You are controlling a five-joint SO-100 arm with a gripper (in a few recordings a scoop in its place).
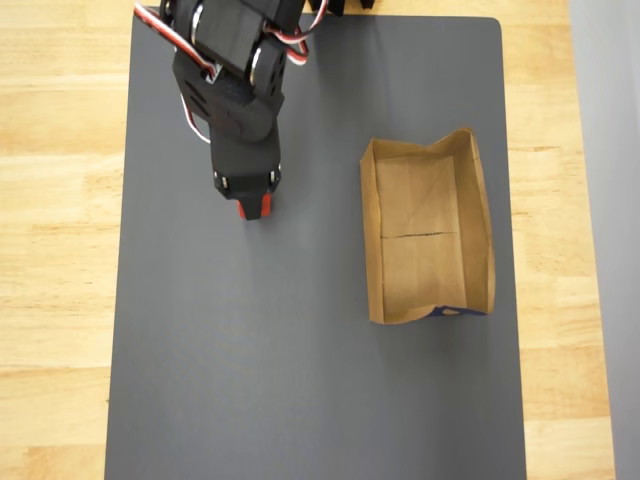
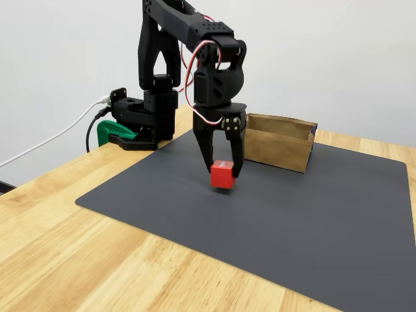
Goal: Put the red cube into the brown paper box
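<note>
Your dark grey mat [image 2: 273, 234] nearest on the wooden table [image 2: 78, 260]; no legible writing, only a white mark on the bright red cube [image 2: 221, 175]; gripper [image 2: 221, 170] clamped on that cube, just above the mat; tan brown paper box [image 1: 428, 232] well apart, blue-printed end.

Overhead view: looking straight down from fairly high, arm base at the top edge, taking in nearly the whole dark mat [image 1: 300, 380] with table [image 1: 50, 250] on either side. Fixed view: low, near a table [image 2: 97, 260] corner, facing across the mat [image 2: 312, 234] toward the wall. Shared: mat, box [image 1: 430, 235] [image 2: 279, 149].
</note>
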